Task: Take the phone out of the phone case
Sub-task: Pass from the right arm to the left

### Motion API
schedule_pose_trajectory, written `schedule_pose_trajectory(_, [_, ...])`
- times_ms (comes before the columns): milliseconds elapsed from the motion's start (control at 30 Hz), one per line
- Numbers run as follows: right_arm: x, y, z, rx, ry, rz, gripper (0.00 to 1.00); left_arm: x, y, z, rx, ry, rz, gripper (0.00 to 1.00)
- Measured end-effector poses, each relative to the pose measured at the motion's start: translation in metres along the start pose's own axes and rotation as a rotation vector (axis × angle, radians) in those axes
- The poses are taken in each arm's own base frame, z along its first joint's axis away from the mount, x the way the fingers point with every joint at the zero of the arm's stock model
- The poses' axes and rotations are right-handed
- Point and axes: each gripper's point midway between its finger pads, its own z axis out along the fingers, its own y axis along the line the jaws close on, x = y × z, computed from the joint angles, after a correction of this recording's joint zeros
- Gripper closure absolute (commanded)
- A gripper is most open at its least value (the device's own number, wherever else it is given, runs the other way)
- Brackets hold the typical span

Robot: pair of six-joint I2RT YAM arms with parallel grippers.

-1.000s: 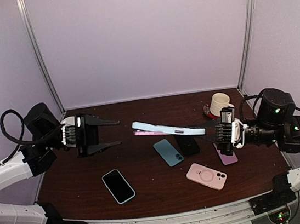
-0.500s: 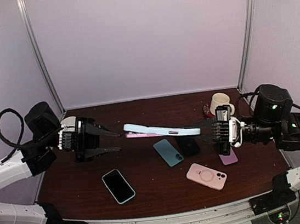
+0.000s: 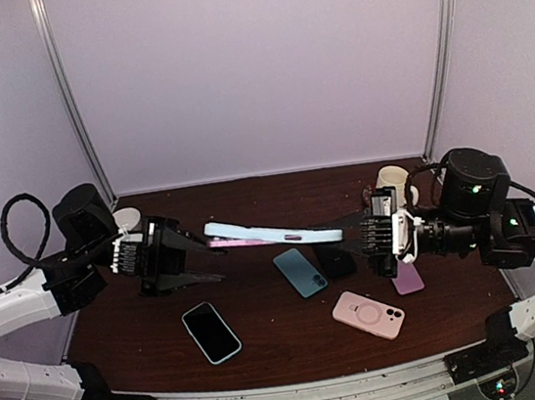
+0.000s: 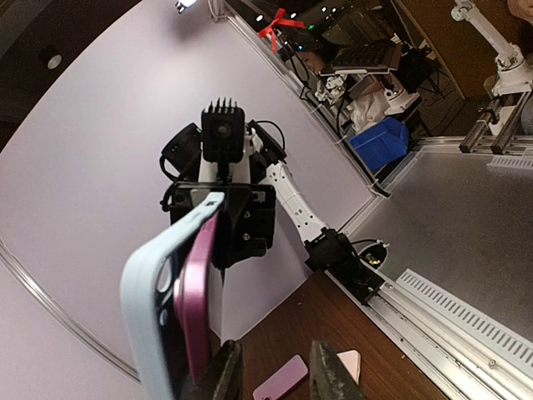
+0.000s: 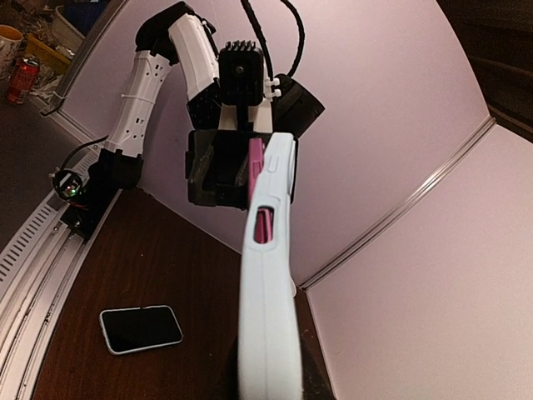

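Lavender walls back a dark table [image 3: 278, 356]. Above it the right gripper [image 3: 351, 231] is clamped on the right end of the pale-blue case [image 3: 272, 231], holding it in the air between the arms. The left gripper [image 3: 201, 258] stands part-open at the case's left end, its fingers [image 4: 223, 377] just beside the phone [image 4: 198, 308], whose pink edge stands out of the case there; whether they touch cannot be told. Beneath lie a teal phone [image 3: 300, 272], a pink case [image 3: 368, 314] and a black-screened phone [image 3: 211, 332]. A mug [image 3: 393, 181] stands behind.

Phone case [image 3: 272, 232] above phones [image 3: 300, 272] on table [image 3: 268, 353]
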Motion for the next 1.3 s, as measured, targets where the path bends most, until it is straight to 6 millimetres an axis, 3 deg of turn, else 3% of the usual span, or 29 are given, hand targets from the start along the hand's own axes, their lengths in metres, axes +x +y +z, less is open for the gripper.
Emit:
schedule_pose_trajectory(367, [-0.001,0.001,0.004,0.001,-0.008,-0.001,1.00,0.006,-0.001,0.001,-0.010,0.033,0.022,0.70])
schedule_pose_trajectory(733, [-0.014,-0.014,-0.016,0.065,-0.032,-0.023,1.00,-0.004,0.002,-0.004,-0.037,0.039,0.097,0.70])
schedule_pose_trajectory(1300, [-0.003,0.006,-0.014,-0.023,0.002,-0.014,1.00,-0.008,0.006,-0.004,-0.057,0.032,0.098,0.69])
